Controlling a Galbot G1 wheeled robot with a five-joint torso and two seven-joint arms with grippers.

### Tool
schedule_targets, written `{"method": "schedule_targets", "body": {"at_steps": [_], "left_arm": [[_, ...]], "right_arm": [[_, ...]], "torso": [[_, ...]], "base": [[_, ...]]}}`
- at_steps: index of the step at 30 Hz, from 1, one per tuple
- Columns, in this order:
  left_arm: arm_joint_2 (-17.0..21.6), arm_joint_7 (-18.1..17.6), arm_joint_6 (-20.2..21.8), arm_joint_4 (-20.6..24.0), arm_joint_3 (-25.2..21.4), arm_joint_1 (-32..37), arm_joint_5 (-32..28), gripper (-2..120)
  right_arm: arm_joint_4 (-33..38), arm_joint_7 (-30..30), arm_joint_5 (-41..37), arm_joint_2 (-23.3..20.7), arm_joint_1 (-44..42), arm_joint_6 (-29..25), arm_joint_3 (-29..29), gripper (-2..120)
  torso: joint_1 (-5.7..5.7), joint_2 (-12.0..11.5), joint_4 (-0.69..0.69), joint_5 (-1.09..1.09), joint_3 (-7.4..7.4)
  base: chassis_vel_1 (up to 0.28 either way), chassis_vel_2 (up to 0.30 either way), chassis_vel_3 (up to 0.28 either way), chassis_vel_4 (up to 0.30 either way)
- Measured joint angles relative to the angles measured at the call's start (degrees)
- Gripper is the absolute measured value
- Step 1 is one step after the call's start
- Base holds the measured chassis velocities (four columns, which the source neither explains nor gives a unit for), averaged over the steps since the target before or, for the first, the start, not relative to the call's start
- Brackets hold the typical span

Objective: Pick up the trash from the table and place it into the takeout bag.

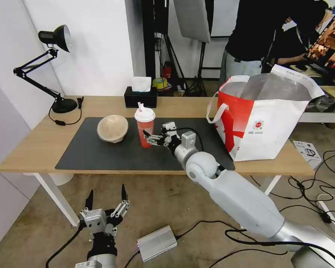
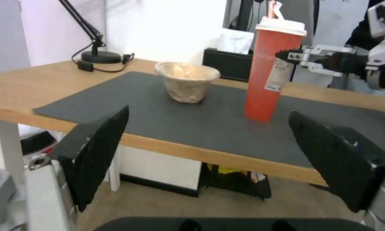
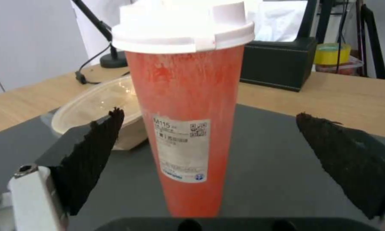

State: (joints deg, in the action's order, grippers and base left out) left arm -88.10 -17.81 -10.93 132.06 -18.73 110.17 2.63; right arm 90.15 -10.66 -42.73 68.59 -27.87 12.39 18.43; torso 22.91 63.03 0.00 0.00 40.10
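Two pieces of trash stand on the table [image 1: 33,145], on its dark grey mat [image 1: 100,156]: a red drink cup [image 1: 145,127] with a white lid, and a beige paper bowl [image 1: 112,128] to its left. My right gripper [image 1: 149,138] is open at the cup's right side, level with its lower half. The right wrist view has the cup [image 3: 188,128] upright between the spread fingers [image 3: 89,150] with a gap on both sides, and the bowl [image 3: 98,109] behind it. The takeout bag [image 1: 264,123] stands open at the table's right end. My left gripper [image 1: 106,203] is held open in front of the table's front edge, a little higher than its top.
A black tissue box [image 1: 140,97] sits at the table's back edge behind the cup, and a black desk lamp [image 1: 57,74] at the back left corner. Cables and a silver box [image 1: 156,242] lie on the floor. A person stands behind the bag.
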Motion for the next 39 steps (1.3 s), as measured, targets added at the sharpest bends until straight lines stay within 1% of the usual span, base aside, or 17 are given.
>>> {"method": "schedule_targets", "body": {"at_steps": [6, 13, 19, 31, 39], "left_arm": [[0.0, 0.0, -0.1, 0.0, 0.0, 0.2, 0.0, 100], [0.2, 0.0, -0.3, 0.0, -0.1, 0.4, 0.0, 100], [0.2, 0.0, -1.5, -0.7, 0.0, 0.2, 0.1, 100], [0.6, 0.0, -1.5, -0.4, -0.1, 0.5, 0.2, 100], [0.4, 0.0, -1.6, -0.4, -0.1, 0.7, 0.1, 100]], "right_arm": [[-2.5, 0.4, 1.0, 2.2, 0.7, -0.2, -0.1, 100], [-3.7, 0.7, 1.2, 3.2, 1.2, -0.5, 0.0, 100], [-5.1, 0.9, 1.4, 4.4, 1.7, -0.7, 0.0, 100], [-8.4, 2.1, 1.3, 5.5, 2.7, -1.3, 0.1, 100], [-10.9, 2.8, 1.3, 7.4, 3.2, -1.5, 0.1, 100]], "torso": [[0.0, 0.0, 0.0, 0.0, 0.0], [0.0, 0.0, 0.0, 0.0, 0.0], [0.01, 0.0, 0.0, 0.0, 0.0], [0.0, 0.0, 0.0, 0.0, 0.0], [0.0, 0.0, 0.0, 0.0, 0.0]], "base": [[0.0, 0.0, 0.0, 0.0], [0.0, 0.0, 0.0, 0.0], [0.0, 0.0, 0.0, 0.0], [0.0, 0.0, 0.0, 0.0], [0.0, 0.0, 0.0, 0.0]]}}
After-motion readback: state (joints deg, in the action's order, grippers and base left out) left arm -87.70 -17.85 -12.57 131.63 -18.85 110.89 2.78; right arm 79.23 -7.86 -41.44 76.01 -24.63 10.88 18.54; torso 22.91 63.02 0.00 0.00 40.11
